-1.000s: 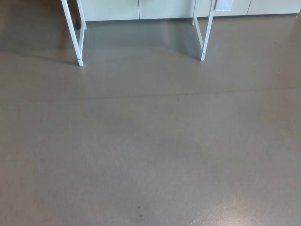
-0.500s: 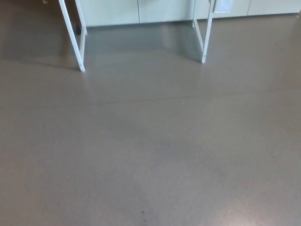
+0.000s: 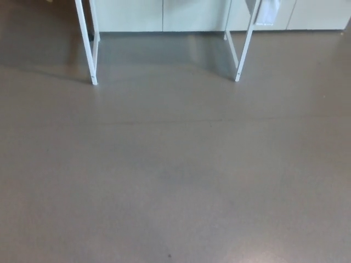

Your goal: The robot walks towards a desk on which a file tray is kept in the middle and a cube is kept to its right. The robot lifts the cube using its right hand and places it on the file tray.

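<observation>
showing desk legs (image 3: 93,74) lower than before

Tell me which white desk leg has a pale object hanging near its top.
The right desk leg: a pale object hangs beside its top. The left desk leg shows none.

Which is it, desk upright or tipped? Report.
Upright: its white legs stand footed on the floor; the top is out of view.

Head camera looks steeply down at floor (image 3: 175,181).
</observation>
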Robot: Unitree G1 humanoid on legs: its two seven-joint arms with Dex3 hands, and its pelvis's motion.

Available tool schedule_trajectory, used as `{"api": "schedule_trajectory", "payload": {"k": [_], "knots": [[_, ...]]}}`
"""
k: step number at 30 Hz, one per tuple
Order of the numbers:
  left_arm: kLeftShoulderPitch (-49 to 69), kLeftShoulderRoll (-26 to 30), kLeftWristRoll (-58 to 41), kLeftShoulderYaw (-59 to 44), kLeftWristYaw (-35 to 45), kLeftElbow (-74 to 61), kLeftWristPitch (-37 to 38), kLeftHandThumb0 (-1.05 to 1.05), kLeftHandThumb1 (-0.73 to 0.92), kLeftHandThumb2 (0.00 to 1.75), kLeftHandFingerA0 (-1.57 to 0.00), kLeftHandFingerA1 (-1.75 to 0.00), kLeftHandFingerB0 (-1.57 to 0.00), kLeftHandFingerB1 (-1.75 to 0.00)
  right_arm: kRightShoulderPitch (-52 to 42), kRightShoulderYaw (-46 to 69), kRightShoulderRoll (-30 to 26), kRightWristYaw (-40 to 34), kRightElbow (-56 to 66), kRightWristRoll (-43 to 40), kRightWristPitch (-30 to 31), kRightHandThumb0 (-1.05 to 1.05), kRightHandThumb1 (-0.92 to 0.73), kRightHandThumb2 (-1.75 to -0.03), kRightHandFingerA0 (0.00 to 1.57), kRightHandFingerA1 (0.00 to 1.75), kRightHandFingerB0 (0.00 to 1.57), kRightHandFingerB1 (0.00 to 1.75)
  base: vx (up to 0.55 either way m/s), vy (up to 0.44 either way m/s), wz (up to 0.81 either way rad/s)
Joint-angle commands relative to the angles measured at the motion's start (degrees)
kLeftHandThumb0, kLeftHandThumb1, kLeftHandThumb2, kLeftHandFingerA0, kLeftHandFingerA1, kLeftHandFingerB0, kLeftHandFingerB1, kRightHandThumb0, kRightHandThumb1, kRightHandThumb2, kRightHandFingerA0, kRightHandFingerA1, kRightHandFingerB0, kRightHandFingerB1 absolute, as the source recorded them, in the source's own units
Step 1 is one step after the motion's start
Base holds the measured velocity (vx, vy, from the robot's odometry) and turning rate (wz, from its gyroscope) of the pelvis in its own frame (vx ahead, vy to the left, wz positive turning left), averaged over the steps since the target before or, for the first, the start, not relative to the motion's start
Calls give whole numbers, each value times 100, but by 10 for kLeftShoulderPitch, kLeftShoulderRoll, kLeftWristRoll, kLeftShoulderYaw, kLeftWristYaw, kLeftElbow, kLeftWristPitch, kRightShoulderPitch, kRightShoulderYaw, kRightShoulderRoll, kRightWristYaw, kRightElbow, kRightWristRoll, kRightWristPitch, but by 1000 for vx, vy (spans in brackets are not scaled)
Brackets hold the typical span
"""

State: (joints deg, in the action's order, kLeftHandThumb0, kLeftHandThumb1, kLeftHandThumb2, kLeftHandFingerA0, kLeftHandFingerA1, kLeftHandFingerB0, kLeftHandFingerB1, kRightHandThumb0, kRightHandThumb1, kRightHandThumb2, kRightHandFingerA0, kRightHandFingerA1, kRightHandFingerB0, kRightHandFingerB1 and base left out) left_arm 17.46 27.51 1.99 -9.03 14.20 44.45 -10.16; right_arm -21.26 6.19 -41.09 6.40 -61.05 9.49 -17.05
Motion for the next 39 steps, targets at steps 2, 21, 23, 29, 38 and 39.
{"api": "schedule_trajectory", "payload": {"k": [2, 21, 23, 29, 38, 39], "knots": [[9, 3, -15, -7, 19, -15, -28, -75, 60, 99, -1, -43, -4, -29, 15, 4, -9, -5, -25, -5, 1, -73, -57, -89, 42, 51, 2, 22, 80, 146, -3], [9, 8, 3, 14, 5, -23, -32, -77, 60, 99, 0, -49, -1, -33, 28, -15, -23, 19, -28, 0, -1, -70, -57, -89, 41, 53, 3, 25, 107, -49, 3], [1, 8, 1, 13, 6, -2, -26, -76, 59, 96, -4, -46, -5, -31, 33, -29, -24, 1, -30, 18, 10, -73, -58, -91, 47, 56, 4, 25, 122, 95, -11], [-1, 10, 8, 22, -2, 10, -14, -74, 59, 99, 0, -50, -4, -32, 41, -23, -20, 14, -51, 2, -2, -70, -57, -89, 47, 56, 3, 24, 139, 202, 8], [2, 8, 0, 17, 2, -4, -34, -77, 60, 99, -2, -48, -5, -33, 36, -29, -25, 14, -41, 5, -2, -74, -58, -91, 43, 53, 3, 25, 118, 12, 6], [6, 9, 3, 20, 4, -8, -29, -77, 60, 99, -2, -47, -3, -33, 34, -33, -27, 12, -41, 10, -5, -78, -60, -92, 39, 50, 3, 22, 176, -127, 17]]}}
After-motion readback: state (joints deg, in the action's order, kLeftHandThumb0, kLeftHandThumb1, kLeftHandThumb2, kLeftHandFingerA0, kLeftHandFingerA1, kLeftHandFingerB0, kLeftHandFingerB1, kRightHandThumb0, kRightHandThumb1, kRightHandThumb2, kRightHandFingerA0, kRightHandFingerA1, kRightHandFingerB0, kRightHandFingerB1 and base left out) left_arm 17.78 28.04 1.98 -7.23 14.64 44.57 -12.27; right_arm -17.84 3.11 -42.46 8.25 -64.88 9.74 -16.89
